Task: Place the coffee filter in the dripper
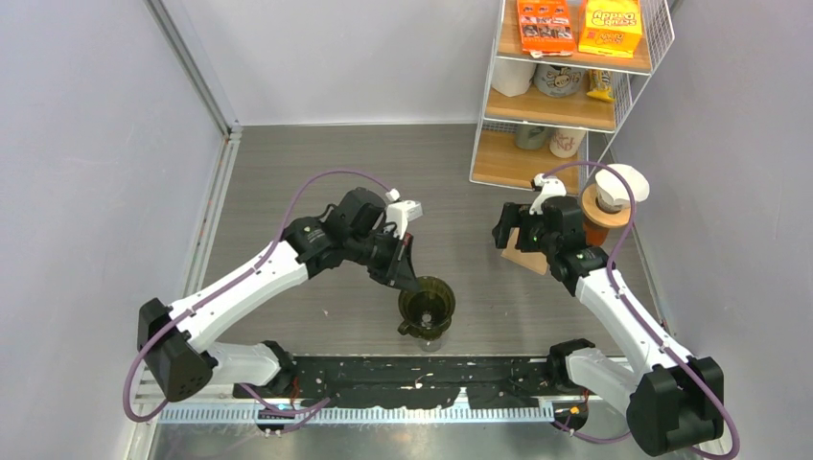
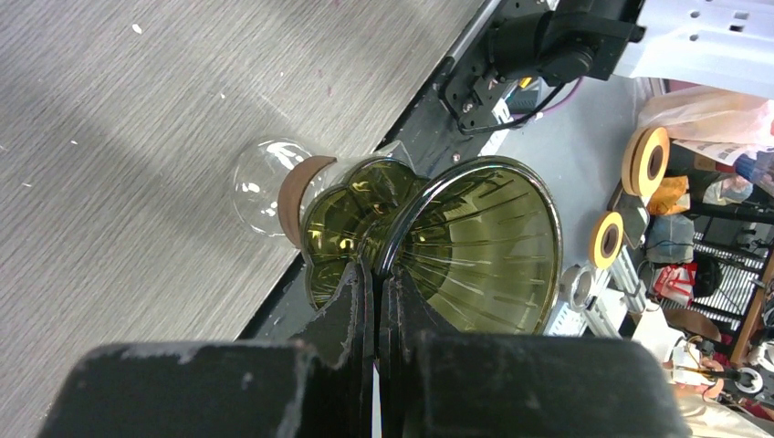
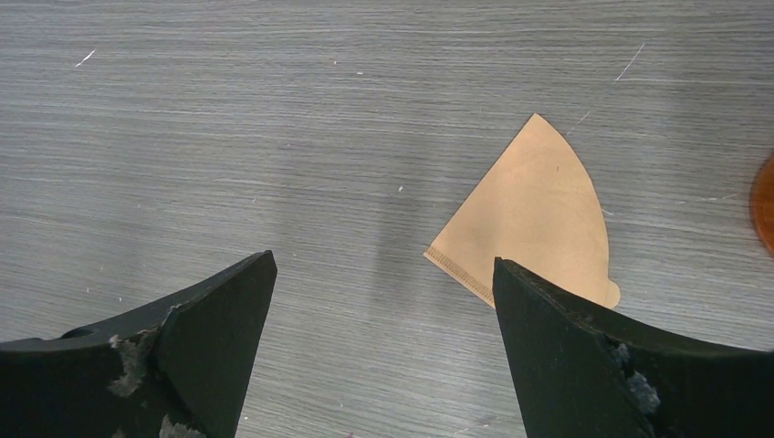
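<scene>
- We see the coffee filter [image 3: 534, 214] lying flat toward the bench's right edge, with its pointed corner aimed leftward and its curved rim toward the right edge.
- It sits below the right gripper [image 3: 383, 265], off toward one finger and untouched.
- That gripper gapes wide and holds nothing.
- The left gripper [image 2: 376, 274] pinches the rim of the dripper [image 2: 475, 246] by the near edge.

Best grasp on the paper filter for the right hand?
Probably the curved open edge of the coffee filter, from straight above. It lies flat on the table, so nothing can get under it from the side; a top-down pinch at the rounded rim could lift a layer. The right hand is open above it.
</scene>
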Tool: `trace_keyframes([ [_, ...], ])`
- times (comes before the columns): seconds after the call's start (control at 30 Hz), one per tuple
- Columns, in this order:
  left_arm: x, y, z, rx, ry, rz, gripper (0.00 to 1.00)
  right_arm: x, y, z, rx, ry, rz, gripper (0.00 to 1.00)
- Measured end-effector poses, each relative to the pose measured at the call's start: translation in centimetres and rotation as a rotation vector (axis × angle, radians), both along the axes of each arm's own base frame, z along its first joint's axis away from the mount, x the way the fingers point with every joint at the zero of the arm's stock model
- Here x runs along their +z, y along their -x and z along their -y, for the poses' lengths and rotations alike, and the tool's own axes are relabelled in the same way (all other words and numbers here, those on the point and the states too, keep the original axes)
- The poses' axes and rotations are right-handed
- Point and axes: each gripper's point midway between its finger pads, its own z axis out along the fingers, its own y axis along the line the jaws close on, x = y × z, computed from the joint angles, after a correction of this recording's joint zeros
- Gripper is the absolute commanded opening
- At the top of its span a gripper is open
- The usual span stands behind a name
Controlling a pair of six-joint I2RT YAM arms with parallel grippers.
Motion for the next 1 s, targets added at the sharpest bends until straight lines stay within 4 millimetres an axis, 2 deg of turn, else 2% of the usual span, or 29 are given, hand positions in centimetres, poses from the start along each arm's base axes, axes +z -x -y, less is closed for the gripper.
trace_keyframes([
  [0.2,-0.9,-0.6,0.4,-0.004,-0.028,0.003,0.00,0.1,0.0,0.0,0.000,0.001,-0.002,0.95],
  [0.73,-0.9,-2.4,0.9,-0.001,-0.071,0.070,0.00,-0.1,0.2,0.1,0.000,0.004,-0.014,0.96],
  [0.77,-0.8,-2.4,0.9,-0.002,-0.072,0.072,0.01,-0.1,0.2,0.1,0.000,0.004,-0.014,0.95],
  [1.0,-0.9,-2.4,0.8,-0.018,-0.075,0.089,0.27,-0.1,0.2,0.1,-0.001,0.004,-0.014,0.96],
])
